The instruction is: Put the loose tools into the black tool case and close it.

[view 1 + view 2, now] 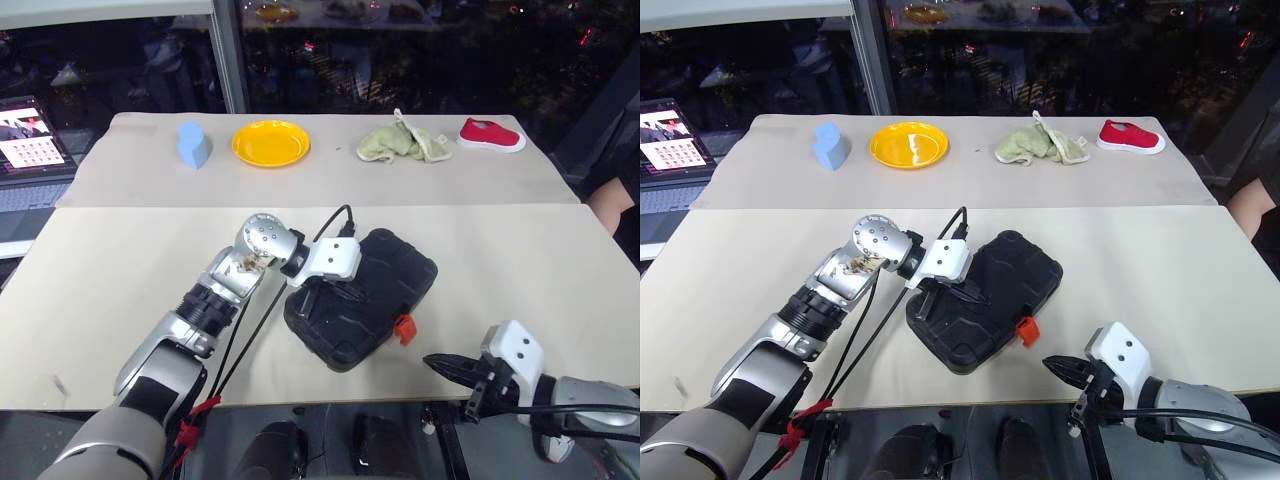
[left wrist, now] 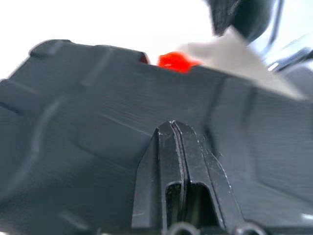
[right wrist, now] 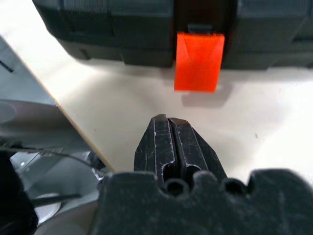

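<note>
Behind closed tool case: plate, cloth, shoe.

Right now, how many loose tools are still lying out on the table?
0. None lie on the table. The black tool case is closed, lid down, under the shut left gripper; its orange latch hangs unfastened. Whatever tools it holds are hidden inside.

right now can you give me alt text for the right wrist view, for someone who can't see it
The right gripper, its two black fingers shut, points at the orange latch hanging from the front edge of the closed black tool case, with a gap between them. The case sits on a beige table, whose edge runs diagonally beside the gripper.
</note>
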Motion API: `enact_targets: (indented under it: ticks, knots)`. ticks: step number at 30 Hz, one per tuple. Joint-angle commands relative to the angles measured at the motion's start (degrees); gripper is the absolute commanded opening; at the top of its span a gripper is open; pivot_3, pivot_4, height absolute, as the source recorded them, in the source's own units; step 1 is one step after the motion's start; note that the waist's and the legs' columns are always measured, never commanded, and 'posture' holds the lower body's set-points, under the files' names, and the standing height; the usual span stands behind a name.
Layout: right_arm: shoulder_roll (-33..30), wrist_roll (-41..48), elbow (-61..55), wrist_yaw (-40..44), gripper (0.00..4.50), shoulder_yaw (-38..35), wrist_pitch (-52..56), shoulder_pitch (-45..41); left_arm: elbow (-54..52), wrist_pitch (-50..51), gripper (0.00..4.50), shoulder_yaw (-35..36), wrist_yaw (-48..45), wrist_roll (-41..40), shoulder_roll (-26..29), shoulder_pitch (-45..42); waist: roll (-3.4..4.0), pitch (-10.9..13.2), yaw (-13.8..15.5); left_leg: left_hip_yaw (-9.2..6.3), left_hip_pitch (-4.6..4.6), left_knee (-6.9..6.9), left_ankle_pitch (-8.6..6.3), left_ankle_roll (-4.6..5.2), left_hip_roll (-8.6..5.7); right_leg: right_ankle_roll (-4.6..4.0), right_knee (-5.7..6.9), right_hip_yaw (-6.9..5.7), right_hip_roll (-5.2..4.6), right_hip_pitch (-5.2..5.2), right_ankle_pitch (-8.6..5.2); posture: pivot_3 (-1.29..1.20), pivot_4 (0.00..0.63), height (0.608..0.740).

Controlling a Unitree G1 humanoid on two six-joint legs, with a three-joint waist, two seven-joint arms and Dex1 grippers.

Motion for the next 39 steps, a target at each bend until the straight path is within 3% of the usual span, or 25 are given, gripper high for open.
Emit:
enact_targets:
  ticks: [1, 8, 17, 33, 39]
  knots:
    - [0.8, -4.0, 2.6, -2.5, 0.0, 3.7, -0.7, -2.9, 5.5, -1.6, 0.01, -2.7, 0.9, 4.7, 0.3, 1.3, -0.02, 0.0, 0.0, 0.0, 0.12, 0.01, 0.0, 0.0, 0.01, 0.03, 0.0, -0.03, 0.0, 0.12, -0.01, 0.0, 0.15, 0.74]
    - [7.2, -9.1, 12.8, -6.0, 0.0, 9.4, -6.3, -10.1, 5.0, -1.0, 0.01, -1.6, 1.2, 3.8, 0.0, 1.3, -0.01, 0.0, -0.1, 0.0, 0.59, 0.0, -0.04, 0.05, 0.03, 0.16, 0.01, -0.06, 0.0, 0.54, -0.1, 0.0, 0.15, 0.74]
    - [13.7, -5.8, 10.6, -6.9, 0.0, 5.7, -9.8, -11.5, 3.5, 0.3, 0.01, -1.2, 0.7, 3.4, 1.0, 2.0, 0.07, 0.0, -0.4, 0.01, 0.57, -0.05, -0.04, 0.06, 0.03, 0.14, 0.04, -0.04, 0.06, 0.45, -0.1, 0.0, 0.15, 0.74]
    - [4.7, -2.1, 2.4, -3.9, 0.0, 1.4, -1.2, -6.8, 4.9, 0.3, 0.01, -0.3, 2.1, 3.4, -0.1, 1.3, 0.05, 0.0, -1.0, -0.05, 0.52, -0.3, -0.05, 0.05, 0.03, 0.14, -0.12, -0.01, -0.02, 0.43, -0.18, 0.0, 0.15, 0.74]
    - [4.5, -2.5, 2.9, -4.1, 0.0, 1.7, -1.0, -7.0, 5.6, 0.5, 0.01, -0.1, 2.7, 3.4, -1.1, 0.8, 0.04, 0.0, -1.2, -0.08, 0.51, -0.41, -0.04, 0.04, 0.07, 0.15, -0.27, 0.0, -0.02, 0.44, -0.17, 0.0, 0.15, 0.74]
